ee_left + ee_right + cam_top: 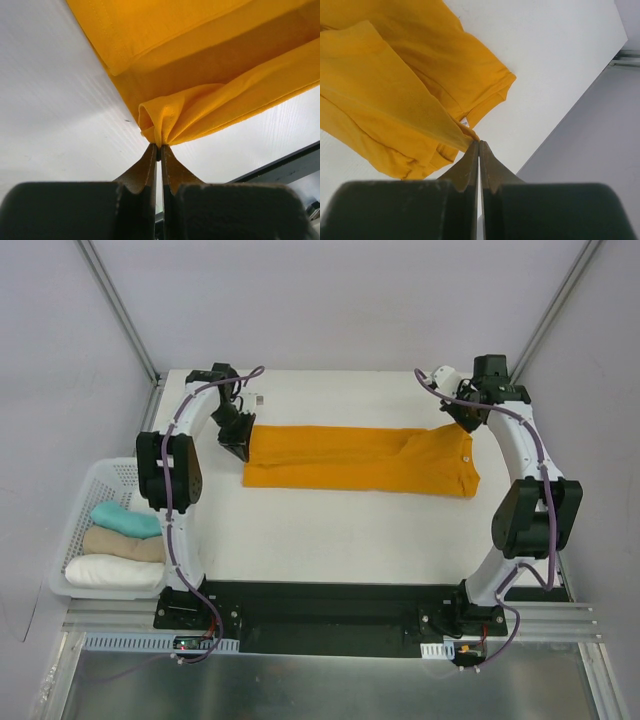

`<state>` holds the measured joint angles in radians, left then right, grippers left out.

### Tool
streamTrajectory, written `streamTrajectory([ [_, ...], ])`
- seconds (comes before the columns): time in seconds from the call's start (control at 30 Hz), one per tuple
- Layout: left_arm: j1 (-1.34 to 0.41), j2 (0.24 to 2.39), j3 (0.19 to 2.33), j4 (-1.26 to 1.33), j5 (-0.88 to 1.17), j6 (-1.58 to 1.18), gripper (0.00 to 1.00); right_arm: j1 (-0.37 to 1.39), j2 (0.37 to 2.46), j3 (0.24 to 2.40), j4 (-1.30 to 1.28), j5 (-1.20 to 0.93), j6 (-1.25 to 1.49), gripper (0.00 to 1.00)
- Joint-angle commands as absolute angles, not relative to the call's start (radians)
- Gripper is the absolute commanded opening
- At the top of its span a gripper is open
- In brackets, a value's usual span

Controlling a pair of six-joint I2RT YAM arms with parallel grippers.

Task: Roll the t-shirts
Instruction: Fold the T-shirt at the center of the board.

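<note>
Soft, light t-shirt (360, 460) lies as a long strip, right of the basket (75, 525).
The left gripper (159, 146) pinches its basket-side end, the right gripper (479, 144) the far end; limp cloth, so the corners seem the best hold.

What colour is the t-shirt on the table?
Plain mustard-orange t-shirt; clearest in the top external view.

You have a white table (330, 530) with one t-shirt (350, 460) on it, mustard-orange and folded into a long band. It lies across the far half, reaching from near the left edge towards the right edge.
</note>
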<state>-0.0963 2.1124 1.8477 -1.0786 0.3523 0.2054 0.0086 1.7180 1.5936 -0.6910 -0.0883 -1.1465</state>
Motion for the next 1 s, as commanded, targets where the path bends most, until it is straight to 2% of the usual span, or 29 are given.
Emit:
streamTrajectory([
  [0.0,-0.083,2.149,1.917,-1.103,0.311,0.213,0.0,0.002,1.768,1.672,-0.68,-0.097,-1.177,0.01],
  [0.67,-0.086,2.315,2.105,-1.074,0.27,0.233,0.0,0.003,1.965,1.798,-0.672,-0.049,-1.187,0.01],
  [0.73,-0.086,2.318,2.111,-1.068,0.256,0.221,0.16,0.003,1.98,1.801,-0.657,-0.02,-1.174,0.01],
  [0.8,-0.086,2.312,2.111,-1.058,0.189,0.193,0.38,0.005,2.012,1.818,-0.637,0.064,-1.132,0.02],
  [0.83,-0.086,2.303,2.096,-1.054,0.152,0.183,0.43,0.008,2.022,1.841,-0.629,0.089,-1.114,0.17],
  [0.87,-0.087,2.266,2.085,-1.04,0.093,0.175,0.49,0.011,2.023,1.847,-0.621,0.112,-1.095,0.25],
  [0.93,-0.086,2.217,2.062,-1.029,0.043,0.164,0.58,0.017,1.994,1.839,-0.594,0.158,-1.054,0.35],
  [0.97,-0.086,2.163,2.034,-1.023,0.028,0.16,0.59,0.017,1.977,1.815,-0.589,0.16,-1.046,0.37],
])
